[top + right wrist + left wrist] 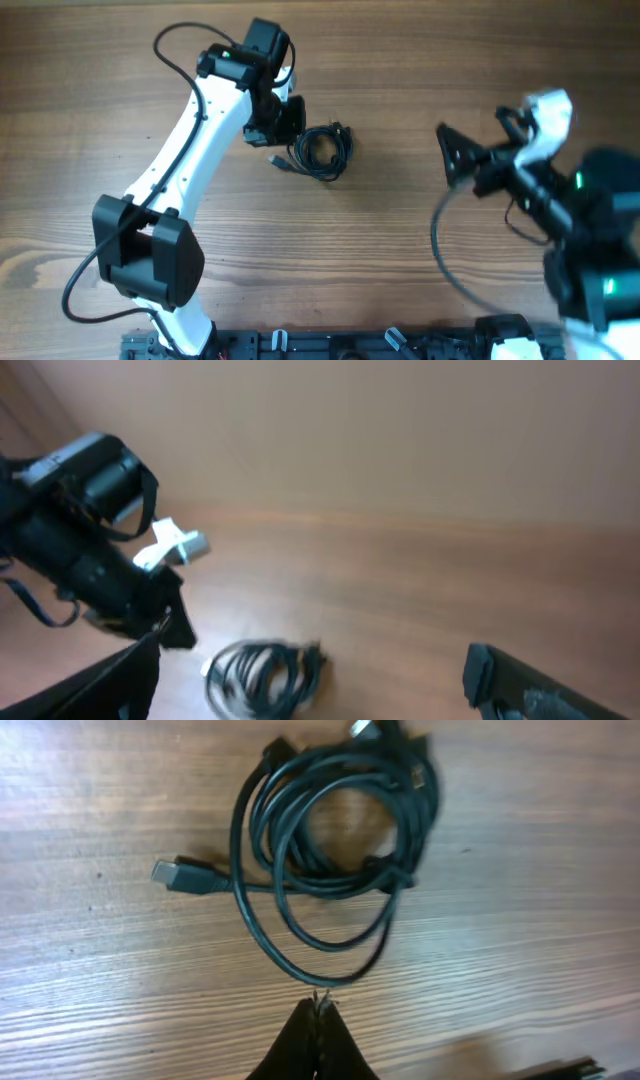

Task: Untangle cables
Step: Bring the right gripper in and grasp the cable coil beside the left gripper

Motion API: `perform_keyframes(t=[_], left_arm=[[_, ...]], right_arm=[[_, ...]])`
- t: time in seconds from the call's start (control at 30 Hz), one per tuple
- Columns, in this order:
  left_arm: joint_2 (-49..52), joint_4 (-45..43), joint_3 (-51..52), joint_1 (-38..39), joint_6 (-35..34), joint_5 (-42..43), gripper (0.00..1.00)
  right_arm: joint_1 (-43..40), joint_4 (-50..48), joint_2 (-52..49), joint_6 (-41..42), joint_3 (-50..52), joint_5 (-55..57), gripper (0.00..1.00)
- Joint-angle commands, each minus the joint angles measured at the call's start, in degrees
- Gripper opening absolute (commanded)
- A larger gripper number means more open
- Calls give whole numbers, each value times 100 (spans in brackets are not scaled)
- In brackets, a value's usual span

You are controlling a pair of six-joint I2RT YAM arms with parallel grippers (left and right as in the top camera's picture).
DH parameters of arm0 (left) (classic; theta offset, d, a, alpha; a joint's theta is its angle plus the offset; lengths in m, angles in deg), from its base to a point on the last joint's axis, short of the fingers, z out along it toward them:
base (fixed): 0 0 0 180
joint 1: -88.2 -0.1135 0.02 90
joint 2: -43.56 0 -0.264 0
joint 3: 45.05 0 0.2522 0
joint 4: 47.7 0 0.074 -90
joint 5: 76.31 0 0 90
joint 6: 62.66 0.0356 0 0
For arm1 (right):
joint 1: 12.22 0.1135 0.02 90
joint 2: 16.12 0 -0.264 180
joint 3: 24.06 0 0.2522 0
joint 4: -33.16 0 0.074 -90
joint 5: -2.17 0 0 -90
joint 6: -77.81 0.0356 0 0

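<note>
The cables [322, 150] lie as one coiled bundle of thin black cord on the wooden table [400, 250], with a USB plug [180, 877] sticking out to its left. In the left wrist view the bundle [335, 830] fills the upper middle. My left gripper [320, 1003] is shut, its tips pressed together well above the table, short of the lowest loop; the cord runs on unbroken below them. In the overhead view this gripper [287, 125] sits just left of the coil. My right gripper [447, 158] hangs open well to the right, facing the bundle [262, 678] from a distance.
The left arm's white links [190, 140] run diagonally from its base [150, 250] near the front edge. The right arm's body [580, 230] fills the right side, with a thick black wire [445, 250] looping from it. A black rail [350, 345] lines the front edge.
</note>
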Motion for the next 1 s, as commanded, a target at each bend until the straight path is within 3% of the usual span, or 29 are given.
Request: perform_keyframes(t=[0.0, 0.17, 0.27, 0.43, 0.63, 0.9, 0.97], left_arm=[[68, -468, 671, 15, -378, -74, 4], [68, -1375, 1440, 28, -479, -83, 5], [68, -1945, 1847, 24, -481, -179, 6], [68, -2800, 2326, 26, -483, -1292, 6], [68, -3327, 2649, 24, -483, -1414, 7], [68, -3322, 2695, 17, -476, -1414, 10], [39, -3305, 2667, -13, -474, -1412, 6]], right_arm=[[13, 170, -761, 59, -472, -581, 100], [13, 201, -1508, 1377, -483, -1200, 100], [13, 350, -1864, 1563, -481, -1366, 99], [92, 568, -2603, 1526, -479, -1947, 79], [426, 702, -3307, 1528, -470, -1950, 58], [1099, 107, -4221, 1576, -470, -1803, 49], [1224, -55, -4382, 1832, -470, -1469, 48]])
